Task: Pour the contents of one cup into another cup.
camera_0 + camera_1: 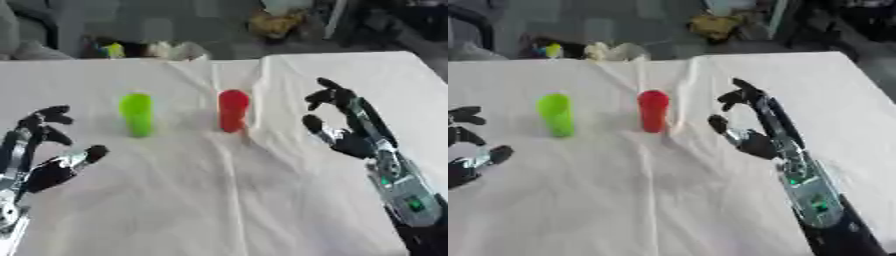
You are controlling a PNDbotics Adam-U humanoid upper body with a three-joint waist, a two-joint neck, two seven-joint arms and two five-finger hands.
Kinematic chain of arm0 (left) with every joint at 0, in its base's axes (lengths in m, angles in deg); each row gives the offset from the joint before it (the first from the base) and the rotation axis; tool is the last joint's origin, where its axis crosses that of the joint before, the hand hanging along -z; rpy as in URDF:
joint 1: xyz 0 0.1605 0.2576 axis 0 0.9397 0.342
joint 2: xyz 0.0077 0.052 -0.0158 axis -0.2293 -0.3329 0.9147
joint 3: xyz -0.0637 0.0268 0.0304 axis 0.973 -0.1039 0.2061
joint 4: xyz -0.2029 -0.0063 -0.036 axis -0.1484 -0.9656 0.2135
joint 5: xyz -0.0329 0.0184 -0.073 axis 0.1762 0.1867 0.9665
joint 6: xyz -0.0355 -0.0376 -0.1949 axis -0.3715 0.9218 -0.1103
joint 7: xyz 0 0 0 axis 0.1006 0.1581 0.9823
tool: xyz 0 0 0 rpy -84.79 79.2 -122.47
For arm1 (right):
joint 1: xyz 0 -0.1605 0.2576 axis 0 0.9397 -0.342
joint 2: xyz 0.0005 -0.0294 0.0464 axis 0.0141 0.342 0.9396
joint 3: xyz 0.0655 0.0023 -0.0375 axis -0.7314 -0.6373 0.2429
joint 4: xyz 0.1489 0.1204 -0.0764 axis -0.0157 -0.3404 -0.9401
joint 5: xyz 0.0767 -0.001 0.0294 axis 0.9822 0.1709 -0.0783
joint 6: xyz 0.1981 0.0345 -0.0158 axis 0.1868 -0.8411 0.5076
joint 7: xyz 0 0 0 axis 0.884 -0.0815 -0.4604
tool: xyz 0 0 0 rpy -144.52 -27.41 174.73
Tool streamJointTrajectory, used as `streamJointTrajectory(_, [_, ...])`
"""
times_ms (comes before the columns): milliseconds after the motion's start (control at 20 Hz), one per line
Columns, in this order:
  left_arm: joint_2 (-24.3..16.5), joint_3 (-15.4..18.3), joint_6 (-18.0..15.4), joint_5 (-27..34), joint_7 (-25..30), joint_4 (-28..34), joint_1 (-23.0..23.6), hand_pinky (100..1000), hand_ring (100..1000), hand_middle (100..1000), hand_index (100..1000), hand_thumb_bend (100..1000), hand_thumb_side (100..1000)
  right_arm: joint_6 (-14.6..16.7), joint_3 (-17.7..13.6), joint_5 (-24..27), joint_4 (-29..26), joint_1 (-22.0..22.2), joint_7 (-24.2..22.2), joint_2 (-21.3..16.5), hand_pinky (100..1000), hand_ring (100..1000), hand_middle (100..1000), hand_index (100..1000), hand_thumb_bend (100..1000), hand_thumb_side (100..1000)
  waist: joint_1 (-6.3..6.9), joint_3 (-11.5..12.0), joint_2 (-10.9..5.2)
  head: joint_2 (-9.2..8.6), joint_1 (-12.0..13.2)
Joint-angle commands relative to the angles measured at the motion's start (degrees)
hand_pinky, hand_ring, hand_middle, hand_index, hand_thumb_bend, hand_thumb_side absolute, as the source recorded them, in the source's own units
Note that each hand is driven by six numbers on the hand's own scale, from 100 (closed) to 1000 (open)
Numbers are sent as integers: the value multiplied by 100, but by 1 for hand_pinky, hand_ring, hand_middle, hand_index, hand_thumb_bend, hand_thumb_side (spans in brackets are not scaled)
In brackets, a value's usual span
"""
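Cup contents hidden. Tall green plastic cup (136, 114) and tall red plastic cup (233, 110) upright, apart, mid white-clothed desk (219, 200). Left hand (48, 150) and right hand (337, 120) spread, empty; right near red.

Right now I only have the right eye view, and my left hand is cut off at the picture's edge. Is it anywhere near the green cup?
Observer: No. The left eye view shows the whole left hand. It sits off to the left of the green cup, apart from it.
Operator: Is it holding anything?
Observer: Nothing. Its fingers and thumb are spread open, with the gap between them facing the cup.
Operator: Where does that arm come in from?
Observer: From the lower left corner. The silver forearm runs up along the left edge over the white cloth.
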Motion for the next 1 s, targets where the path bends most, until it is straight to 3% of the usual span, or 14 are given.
streamJointTrajectory(50, [-98, -62, -7, -97, -91, -317, -243, 615, 479, 631, 815, 954, 541, 18, 4, 34, -89, -69, -27, -59, 847, 993, 526, 690, 565, 726, -2, -18, -59, -49, 24])
streamJointTrajectory(550, [34, -178, -238, -325, -480, -1589, -1094, 629, 502, 651, 817, 946, 506, 42, 46, 42, -110, -97, -69, -38, 848, 993, 526, 691, 565, 727, -44, -128, -18, -75, 93])
streamJointTrajectory(1000, [54, -167, -457, -329, -710, -2330, -1636, 628, 502, 651, 814, 956, 504, 69, 94, 52, -163, -136, -124, -11, 848, 993, 525, 692, 565, 728, -93, -265, 76, -137, 157])
